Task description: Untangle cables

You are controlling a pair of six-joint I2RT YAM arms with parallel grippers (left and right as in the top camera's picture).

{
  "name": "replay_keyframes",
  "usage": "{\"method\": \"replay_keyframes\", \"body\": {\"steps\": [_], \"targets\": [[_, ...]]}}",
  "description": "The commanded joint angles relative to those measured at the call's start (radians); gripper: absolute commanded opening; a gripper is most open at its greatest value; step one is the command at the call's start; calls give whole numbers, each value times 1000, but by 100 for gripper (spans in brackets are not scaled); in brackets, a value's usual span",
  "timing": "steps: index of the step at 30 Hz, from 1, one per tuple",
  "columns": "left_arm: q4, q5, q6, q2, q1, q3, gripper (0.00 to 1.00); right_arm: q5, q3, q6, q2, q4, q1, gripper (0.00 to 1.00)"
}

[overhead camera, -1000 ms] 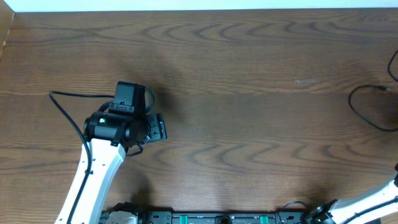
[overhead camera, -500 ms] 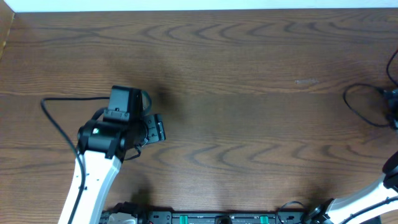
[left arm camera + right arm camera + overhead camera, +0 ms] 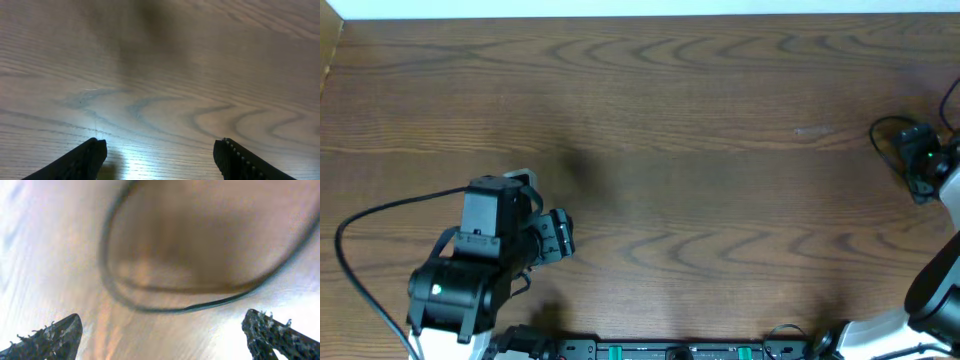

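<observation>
The left gripper point(image 3: 160, 159) hangs over the front-left part of the table point(image 3: 720, 100), close to its front edge. Its jaws are spread wide, with only wood grain showing between the two black fingertips point(image 3: 87, 157), and it grips nothing. The right gripper point(image 3: 162, 336) is at the table's right edge, about halfway between front and back. Its jaws also stand far apart and grip nothing. A thin black cable point(image 3: 150, 309) lies on the table at that right edge in a loose loop. The right wrist view is blurred, but it shows the loop curving across the wood just ahead of the spread fingertips point(image 3: 50, 337) and touching neither one. From overhead the same loop shows partly beside and partly under the right arm's head, with its left bend reaching a little toward the table's middle. It cannot be told where the cable's ends lie, or whether a plug is in view.
</observation>
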Motion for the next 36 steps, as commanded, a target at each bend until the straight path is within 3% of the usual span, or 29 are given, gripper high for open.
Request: {"method": "replay_keyframes", "body": {"steps": [1,9,15,22,28,32,36], "targets": [[-18,-2,22,-36,3,16,74,-34,-1,-192,-134,-12,66,99],[-33,-37,21,-117,3,59,74,-196,-1,-370,-518,-50,188,99],[-47,-107,21,-200,3,98,74,-229,-1,-470,-826,-226,319,99],[-49,-119,30,-258,3,98,74,-159,-1,-520,-1144,-400,347,99],[-48,-119,44,-262,3,98,74,-160,-1,-510,-1407,-427,347,99],[-48,-118,44,-262,3,98,75,-111,-2,-512,-1451,-380,351,99],[-51,-117,44,-262,3,98,75,-181,-14,-501,-1445,-392,362,99]]}}
